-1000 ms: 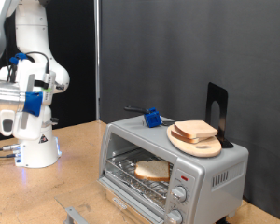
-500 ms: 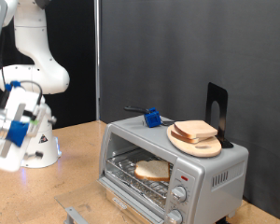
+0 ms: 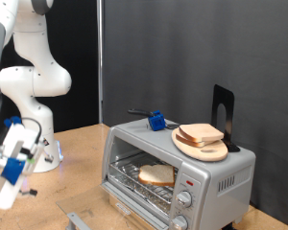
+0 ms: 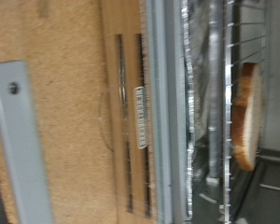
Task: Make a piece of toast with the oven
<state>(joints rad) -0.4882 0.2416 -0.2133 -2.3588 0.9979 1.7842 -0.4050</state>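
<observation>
Toast (image 3: 156,174) on rack inside oven (image 3: 179,171), door open. Tool (image 3: 12,165) has dropped low at ext. view's left since 1 s ago, well apart from oven; empty, fully open. Spare slices on plate (image 3: 202,146) atop oven.

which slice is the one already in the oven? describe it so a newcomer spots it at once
Find the silver oven at the exterior view's lower right. On the wire rack inside lies one pale piece of toast. Unlike the slices stacked on the round wooden plate on top, it lies alone, inside.
</observation>
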